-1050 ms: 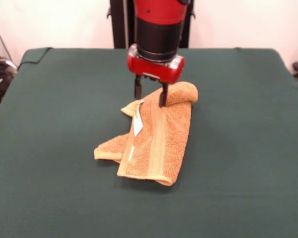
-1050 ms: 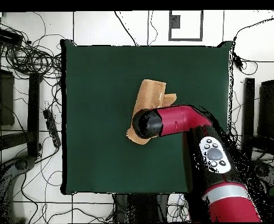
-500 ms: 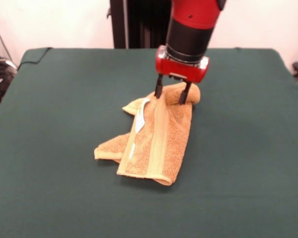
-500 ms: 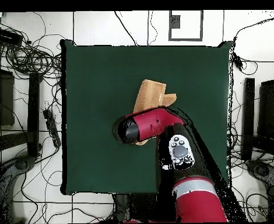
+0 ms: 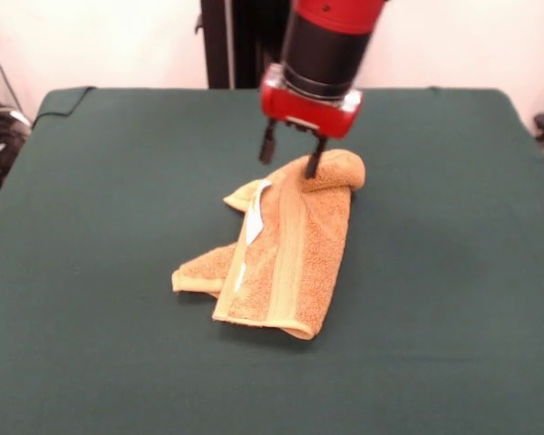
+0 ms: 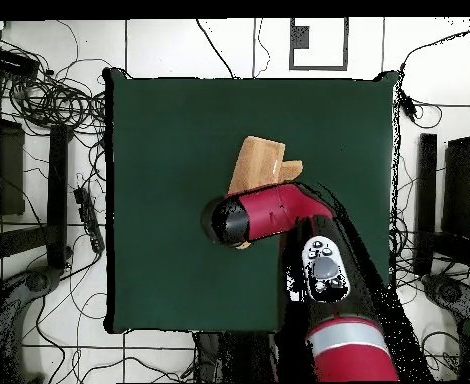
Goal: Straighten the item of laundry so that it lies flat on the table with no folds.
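While the towel [image 5: 281, 254] lies folded and bunched near the worktop [image 5: 100, 362] centre, well clear of every edge, the end effector [image 5: 291, 156] hangs spread and empty over its far rolled end.

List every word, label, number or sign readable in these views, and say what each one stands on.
No text can be read in either view.
Towel: a white label shows in the front view, but any print on it is too small to read.
Arm: a grey panel with buttons shows from overhead; no marks on it are legible.
Gripper and table: no lettering shows.
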{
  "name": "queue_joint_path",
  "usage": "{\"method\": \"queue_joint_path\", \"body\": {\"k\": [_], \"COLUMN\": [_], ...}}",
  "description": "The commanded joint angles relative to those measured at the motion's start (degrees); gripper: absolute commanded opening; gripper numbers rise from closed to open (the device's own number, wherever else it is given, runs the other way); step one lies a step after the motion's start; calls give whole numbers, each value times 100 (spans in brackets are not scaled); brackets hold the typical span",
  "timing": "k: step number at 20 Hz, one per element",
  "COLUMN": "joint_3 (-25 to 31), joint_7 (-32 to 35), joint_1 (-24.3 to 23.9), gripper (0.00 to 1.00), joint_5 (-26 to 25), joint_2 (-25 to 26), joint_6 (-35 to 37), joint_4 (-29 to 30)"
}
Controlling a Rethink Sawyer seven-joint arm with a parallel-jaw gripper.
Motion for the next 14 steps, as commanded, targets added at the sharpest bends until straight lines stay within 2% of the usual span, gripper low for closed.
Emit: {"method": "queue_joint_path", "body": {"k": [1,8,14], "joint_3": [623,666,555], "joint_7": [-905,-1019,-624], "joint_1": [-560,-530,-366], "gripper": [100,100,100], "joint_5": [484,304,78], "joint_2": [32,-103,25], "joint_6": [929,1255,848], "joint_4": [-85,-472,-416]}}
